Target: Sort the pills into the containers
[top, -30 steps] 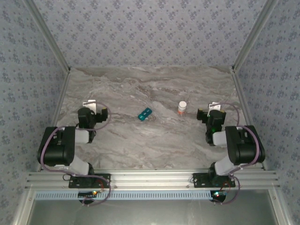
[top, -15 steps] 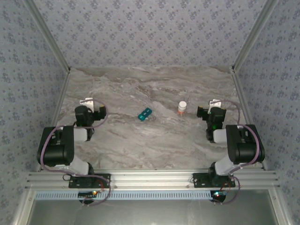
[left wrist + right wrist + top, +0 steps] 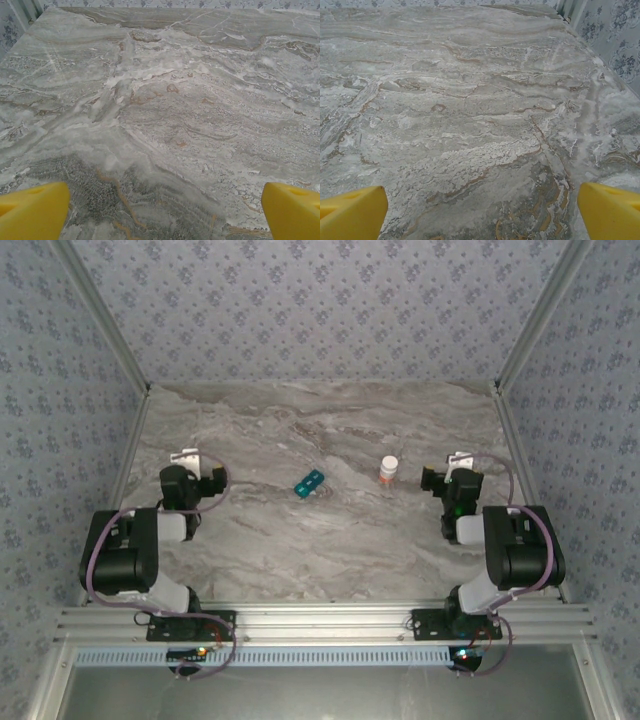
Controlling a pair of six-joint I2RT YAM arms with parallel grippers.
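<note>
A small teal-blue pill box, the container (image 3: 310, 482), lies on the marble table near the middle. To its right stands a white and orange bottle with a white cap (image 3: 388, 472). No loose pills can be made out. My left gripper (image 3: 187, 457) rests at the table's left side, well away from the box, and is open. My right gripper (image 3: 459, 460) sits at the right side, a short way right of the bottle, also open. In each wrist view the yellow fingertips (image 3: 32, 212) (image 3: 610, 207) stand wide apart over bare marble.
Patterned walls with aluminium posts (image 3: 518, 335) close in the table on three sides. The table's left edge (image 3: 20, 32) and right edge (image 3: 580, 35) lie close to the grippers. An aluminium rail (image 3: 320, 620) runs along the near edge by the arm bases.
Both grippers have moved slightly away from the bases, toward the back of the table, and then held still. The box and bottle have not moved.
</note>
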